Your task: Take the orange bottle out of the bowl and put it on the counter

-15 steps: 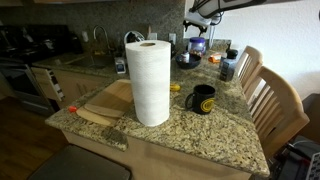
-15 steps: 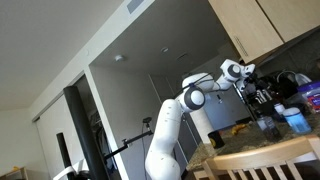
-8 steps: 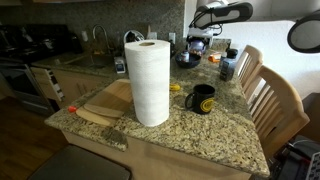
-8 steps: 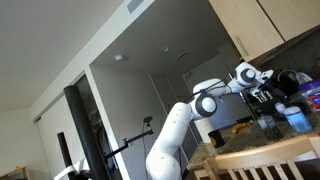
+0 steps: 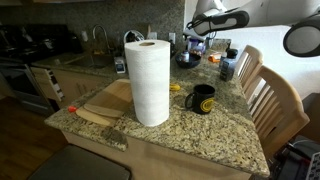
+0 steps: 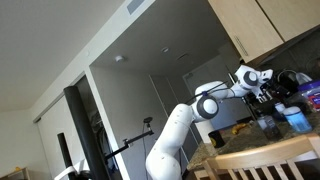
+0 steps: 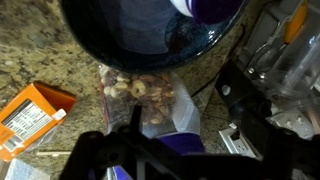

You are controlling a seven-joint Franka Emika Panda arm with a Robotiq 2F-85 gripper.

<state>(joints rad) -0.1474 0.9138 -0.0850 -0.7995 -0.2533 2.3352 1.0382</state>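
Observation:
The dark grey bowl stands on the granite counter at the far end. In the wrist view the bowl fills the top. A white bottle with a purple lid shows at the bowl's upper edge; part of its body is visible. My gripper hangs just above the bowl, and it also shows in an exterior view. In the wrist view its fingers are a dark blur at the bottom, but they are fully open.
A tall paper towel roll stands beside a wooden cutting board. A black mug and a small flat orange piece sit beside it. A clear bag of nuts and an orange box lie near the bowl. Chairs line the counter edge.
The arm has swung in and come down from the top of the view, bringing the gripper over the bowl. The bowl and the other things have not moved.

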